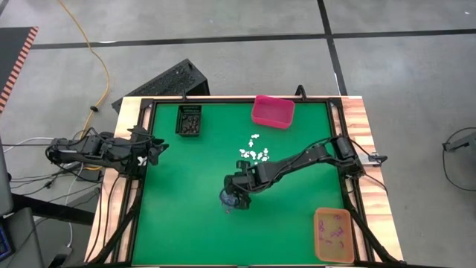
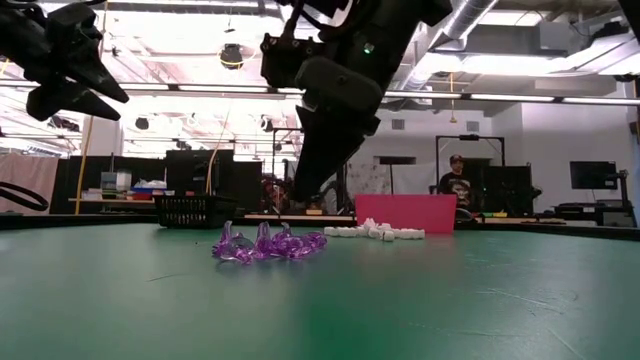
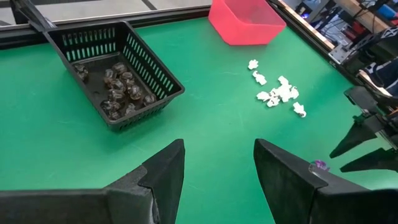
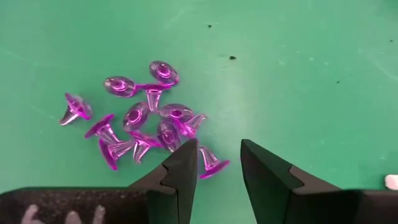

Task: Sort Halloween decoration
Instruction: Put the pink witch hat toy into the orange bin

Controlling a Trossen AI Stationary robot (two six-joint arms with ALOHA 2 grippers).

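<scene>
From above, the right gripper (image 1: pixel 232 201) was seen lowered over a small heap of purple trinkets (image 1: pixel 227 198) near the middle of the green table (image 1: pixel 186 216). White trinkets (image 1: pixel 254 151) were scattered just beyond it, toward the pink bin (image 1: pixel 272 111). Black trinkets (image 1: pixel 190 120) were held in the black basket (image 1: pixel 190 120) at the far edge, and a few purple pieces (image 1: pixel 336 232) lay in the orange bin (image 1: pixel 333 235) at the near right corner. The left gripper (image 1: pixel 155 150) was parked at the table's left edge.

At table height, the purple heap (image 2: pixel 266 244) was shown lying on the surface, with the right arm's fingers coming down just behind it; contact could not be judged there.

In the left wrist view, that arm's fingers (image 3: pixel 163 171) were spread apart with nothing between them, above bare green.

In the right wrist view, the fingers (image 4: pixel 184 171) stood apart, a single purple piece (image 4: pixel 211 163) lying in the gap at the edge of the heap (image 4: pixel 140 118), apparently not clamped.
</scene>
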